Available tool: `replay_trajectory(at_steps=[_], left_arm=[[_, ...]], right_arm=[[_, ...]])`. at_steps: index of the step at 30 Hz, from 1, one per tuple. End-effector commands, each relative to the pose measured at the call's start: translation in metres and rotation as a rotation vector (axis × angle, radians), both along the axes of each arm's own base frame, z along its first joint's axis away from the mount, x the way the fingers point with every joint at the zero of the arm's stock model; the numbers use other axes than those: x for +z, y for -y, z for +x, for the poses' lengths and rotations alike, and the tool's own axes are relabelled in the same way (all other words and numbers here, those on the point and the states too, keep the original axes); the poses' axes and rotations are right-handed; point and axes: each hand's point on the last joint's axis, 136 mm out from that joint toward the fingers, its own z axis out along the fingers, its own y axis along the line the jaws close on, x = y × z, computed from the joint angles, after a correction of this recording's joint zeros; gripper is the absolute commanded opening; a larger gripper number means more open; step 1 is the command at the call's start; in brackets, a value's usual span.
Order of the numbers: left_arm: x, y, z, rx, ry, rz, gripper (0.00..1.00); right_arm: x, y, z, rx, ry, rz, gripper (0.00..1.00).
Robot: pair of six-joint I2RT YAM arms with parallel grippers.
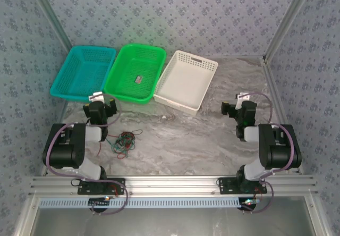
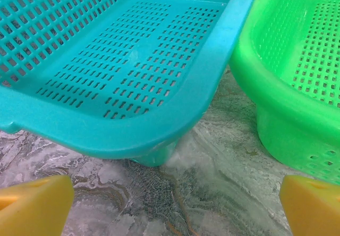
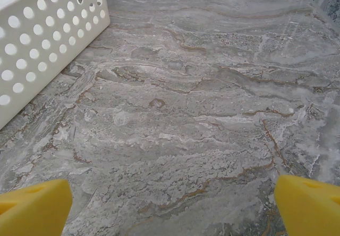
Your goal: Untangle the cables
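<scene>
Cables (image 1: 123,141): red, green, black tangle on the bench (image 1: 186,140), by left arm. Left end effector (image 2: 172,207), right end effector (image 3: 172,207): both wide, empty. We judge: untangling not begun; next, left reaches back to the tangle. Baskets (image 1: 127,97): behind

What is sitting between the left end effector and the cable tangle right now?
Nothing visible. The cables lie on bare table just beside the left end effector, toward the arm bases, with open surface between. The end effector is open and faces the teal basket and green basket, away from the tangle.
</scene>
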Motion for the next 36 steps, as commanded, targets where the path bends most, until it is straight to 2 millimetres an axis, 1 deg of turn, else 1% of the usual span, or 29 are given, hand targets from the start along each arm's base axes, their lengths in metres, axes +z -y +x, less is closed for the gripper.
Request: replay_trajectory(at_steps=[1, 13, 19, 21, 24, 26, 29, 33, 36], left_arm=[[0.009, -0.001, 0.000, 0.014, 0.042, -0.004, 0.99], [0.008, -0.001, 0.000, 0.014, 0.041, -0.004, 1.00], [0.008, -0.001, 0.000, 0.013, 0.043, -0.005, 0.99], [0.010, -0.001, -0.001, 0.011, 0.042, -0.004, 0.99], [0.017, 0.006, 0.000, -0.035, 0.053, -0.006, 1.00], [0.024, 0.006, -0.003, -0.035, 0.052, -0.001, 1.00], [0.043, -0.005, -0.014, 0.034, 0.016, 0.002, 1.00], [0.073, -0.009, -0.041, 0.077, 0.086, -0.044, 0.99], [0.091, -0.022, -0.065, 0.183, 0.122, -0.103, 0.99]], right_arm=[[0.006, 0.000, 0.004, 0.009, 0.025, -0.005, 1.00], [0.006, 0.000, 0.003, 0.009, 0.024, -0.004, 1.00], [0.006, -0.004, 0.003, 0.033, 0.026, 0.001, 1.00], [0.007, -0.003, 0.003, 0.033, 0.028, 0.003, 1.00], [0.009, -0.006, 0.003, 0.053, 0.021, 0.008, 1.00], [0.017, -0.008, 0.004, 0.065, 0.023, 0.009, 1.00], [0.036, -0.010, 0.000, 0.076, 0.030, 0.006, 1.00], [0.065, -0.013, -0.008, 0.078, 0.042, 0.015, 1.00], [0.088, -0.014, -0.013, 0.044, 0.046, 0.059, 1.00]])
